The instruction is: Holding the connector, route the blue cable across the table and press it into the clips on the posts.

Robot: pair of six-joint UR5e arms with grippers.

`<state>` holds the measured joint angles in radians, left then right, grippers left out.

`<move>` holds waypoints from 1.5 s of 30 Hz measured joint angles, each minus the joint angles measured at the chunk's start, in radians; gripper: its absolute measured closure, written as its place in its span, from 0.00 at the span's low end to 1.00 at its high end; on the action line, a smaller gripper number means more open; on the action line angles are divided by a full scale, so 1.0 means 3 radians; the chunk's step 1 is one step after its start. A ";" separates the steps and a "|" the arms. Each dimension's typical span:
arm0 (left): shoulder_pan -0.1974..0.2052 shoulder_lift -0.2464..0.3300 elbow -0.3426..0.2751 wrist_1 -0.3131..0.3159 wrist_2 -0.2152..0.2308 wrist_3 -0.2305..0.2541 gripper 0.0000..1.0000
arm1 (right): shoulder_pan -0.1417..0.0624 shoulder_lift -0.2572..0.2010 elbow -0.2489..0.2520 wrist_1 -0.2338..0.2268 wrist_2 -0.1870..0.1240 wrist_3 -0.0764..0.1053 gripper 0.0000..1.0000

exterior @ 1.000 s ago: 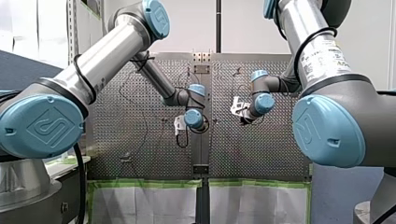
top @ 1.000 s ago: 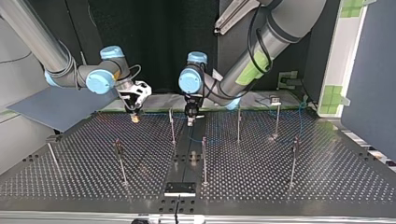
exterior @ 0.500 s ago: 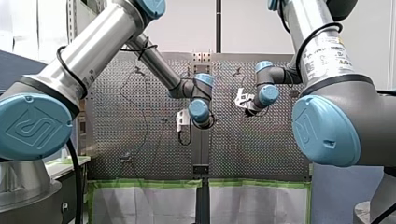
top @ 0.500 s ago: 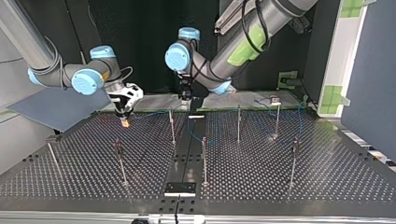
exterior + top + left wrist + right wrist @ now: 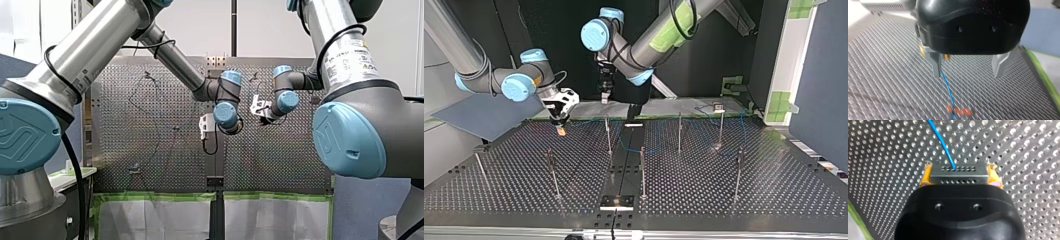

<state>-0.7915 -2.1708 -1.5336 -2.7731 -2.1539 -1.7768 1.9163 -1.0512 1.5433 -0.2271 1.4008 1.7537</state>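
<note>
In the right wrist view my right gripper (image 5: 960, 176) is shut, its yellow pads on both ends of a grey perforated connector (image 5: 958, 177). The blue cable (image 5: 944, 143) leaves the connector over the perforated table. In the top view that gripper (image 5: 560, 127) hangs low over the far left of the table. From there the cable (image 5: 634, 149) runs along the far edge and sags near the middle. My left gripper (image 5: 968, 72) is open and holds nothing, with the cable (image 5: 948, 90) passing under one metal finger. It hangs high above the table's far middle (image 5: 605, 95).
Several thin posts stand on the table, among them one (image 5: 608, 135) near the cable, one at the middle (image 5: 642, 170) and one at the right (image 5: 739, 170). A grey panel (image 5: 484, 115) lies at the top view's left. Green tape (image 5: 160, 197) edges the table.
My left gripper has risen off the table and swung toward the top view's left. My right gripper, still holding the connector, shifted slightly to that view's left.
</note>
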 joint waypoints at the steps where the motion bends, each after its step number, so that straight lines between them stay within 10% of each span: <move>1: -0.0028 -0.0001 0.0022 0.0026 -0.0001 -0.0027 0.00 | 0.0000 0.0000 0.0000 0.0000 -0.0014 0.0000 1.00; 10: -0.0224 -0.0162 0.0274 0.0144 0.0058 -0.0287 0.00 | -0.0027 0.0000 -0.0001 0.0015 -0.0064 0.0000 1.00; 20: -0.0052 -0.0437 0.0569 0.0121 0.0203 -0.0548 0.00 | -0.0073 -0.0005 -0.0001 0.0045 -0.0066 -0.0006 1.00; 45: -0.0009 -0.0959 0.1290 -0.0075 0.0072 -0.0547 0.00 | -0.0096 -0.0005 -0.0002 0.0026 -0.0075 -0.0015 1.00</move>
<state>-0.7941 -2.4584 -1.1467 -2.7955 -2.1322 -1.9408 1.8875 -1.0527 1.5427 -0.2193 1.3784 1.7491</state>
